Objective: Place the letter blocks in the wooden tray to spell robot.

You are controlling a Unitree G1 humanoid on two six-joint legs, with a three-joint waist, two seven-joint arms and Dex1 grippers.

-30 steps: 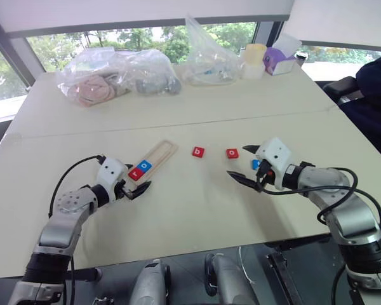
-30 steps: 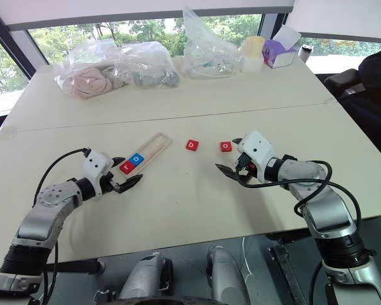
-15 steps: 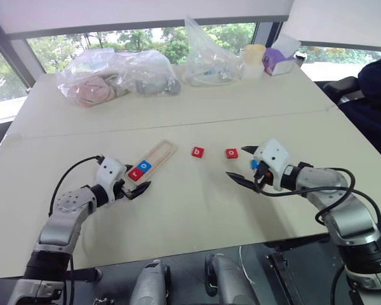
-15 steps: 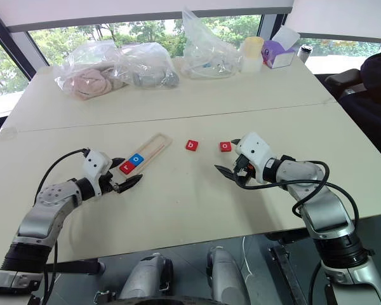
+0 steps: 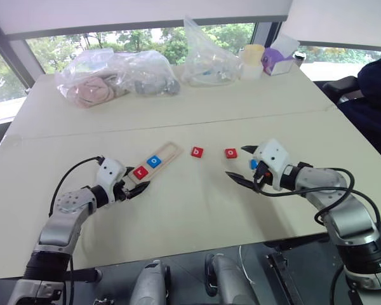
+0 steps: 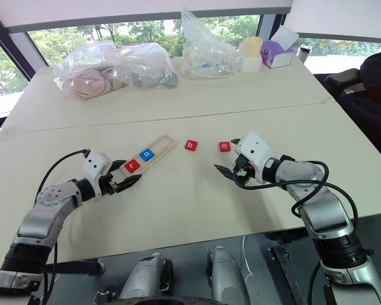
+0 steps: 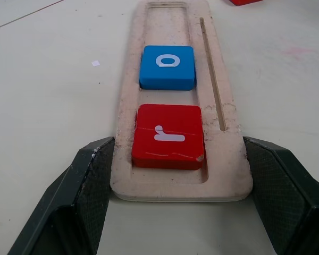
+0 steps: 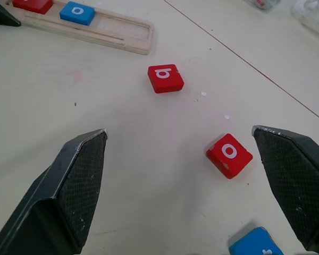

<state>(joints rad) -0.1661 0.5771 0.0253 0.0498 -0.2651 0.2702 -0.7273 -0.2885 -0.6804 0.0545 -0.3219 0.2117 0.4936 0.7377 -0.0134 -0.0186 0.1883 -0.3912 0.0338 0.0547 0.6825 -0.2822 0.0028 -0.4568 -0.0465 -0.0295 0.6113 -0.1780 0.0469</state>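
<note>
**Left jaws clamped tray end; tray shifted**

Between frames the left gripper [image 7: 181, 183] closed on the near end of the pale wooden tray [image 7: 231, 159], which swung slightly. Red "r" tile [image 7: 168, 136] and blue "o" tile [image 7: 167, 67] sat in its near slots. Tray is stiff and light; hold by the rim. Long axis ran away and rightward. Right gripper [image 8: 194, 186] hung open over red "o" tile [image 8: 229, 154], blue tile [image 8: 257, 244] beside it, red "b" tile [image 8: 166, 77] further out.
</note>
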